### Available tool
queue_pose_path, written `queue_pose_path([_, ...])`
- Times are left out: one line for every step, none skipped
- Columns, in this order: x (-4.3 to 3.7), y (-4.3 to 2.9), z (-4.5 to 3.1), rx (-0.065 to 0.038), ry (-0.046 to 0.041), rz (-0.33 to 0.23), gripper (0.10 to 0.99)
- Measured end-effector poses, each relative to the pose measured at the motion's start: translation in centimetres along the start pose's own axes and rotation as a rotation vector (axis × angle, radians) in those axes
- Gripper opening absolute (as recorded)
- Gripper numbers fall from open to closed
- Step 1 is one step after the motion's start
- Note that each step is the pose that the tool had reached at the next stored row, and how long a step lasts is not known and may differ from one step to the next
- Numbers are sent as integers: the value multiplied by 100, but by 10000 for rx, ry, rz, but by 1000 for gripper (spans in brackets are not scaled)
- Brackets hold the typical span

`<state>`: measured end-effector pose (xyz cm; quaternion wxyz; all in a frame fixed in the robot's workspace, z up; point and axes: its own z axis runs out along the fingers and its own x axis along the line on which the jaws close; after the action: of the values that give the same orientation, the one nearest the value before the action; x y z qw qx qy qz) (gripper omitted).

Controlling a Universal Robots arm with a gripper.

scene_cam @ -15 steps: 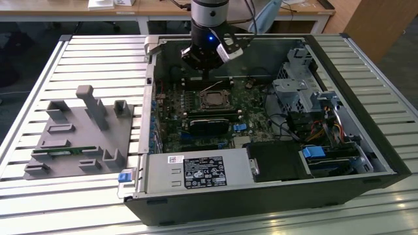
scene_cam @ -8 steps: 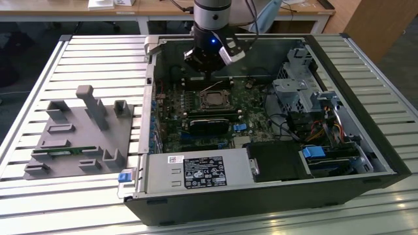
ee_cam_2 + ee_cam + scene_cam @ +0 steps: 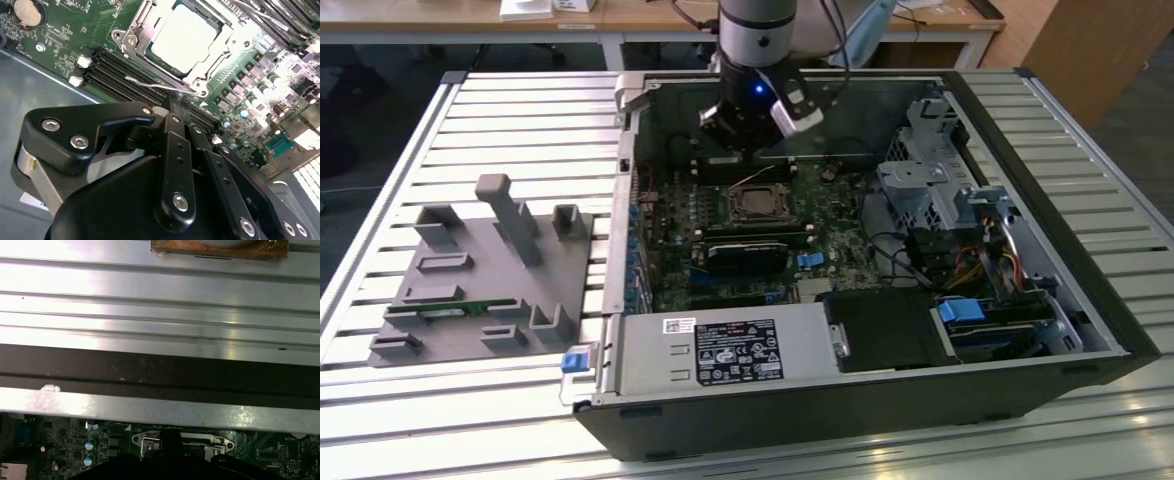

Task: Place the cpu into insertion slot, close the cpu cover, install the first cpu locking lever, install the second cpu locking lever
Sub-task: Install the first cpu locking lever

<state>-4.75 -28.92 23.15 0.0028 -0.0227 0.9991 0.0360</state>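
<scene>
Silvery cpu (image 3: 184, 34) already sits in the insertion slot (image 3: 131, 44), just past the fingers (image 3: 172, 107), with the cpu cover (image 3: 216, 56) down around it. One thin locking lever (image 3: 150, 84) looks loose. The fingers look pinched together, holding nothing.

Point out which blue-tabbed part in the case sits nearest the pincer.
The small blue connector on the green motherboard, just below the CPU socket. The blue tab on the drive bay and the blue latch at the case's front corner lie farther off.

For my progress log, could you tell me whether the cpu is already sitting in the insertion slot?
Yes, in the second wrist view the cpu lies flat inside the insertion slot.
</scene>
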Motion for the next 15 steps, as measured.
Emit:
queue_pose_path([-1,1,8,0,-2,-1,122])
queue_pose_path([-4,2,17,0,-3,-1,122])
queue_pose_path([-12,4,25,2,-3,0,122])
queue_pose_path([-24,6,32,1,-3,0,122])
queue_pose_path([-34,8,39,2,-2,0,122])
queue_pose_path([-44,11,45,2,-3,1,122])
queue_pose_path([-52,14,51,0,-4,0,122])
queue_pose_path([-55,15,55,-2,-5,0,122])
queue_pose_path([-57,15,57,0,-4,1,122])
queue_pose_path([-62,16,60,0,-4,0,122])
queue_pose_path([-68,16,63,1,-3,0,122])
queue_pose_path([-73,17,66,1,-3,0,122])
queue_pose_path([-80,18,70,0,-4,0,122])
queue_pose_path([-86,18,75,1,-3,0,122])
queue_pose_path([-92,19,79,1,-3,0,122])
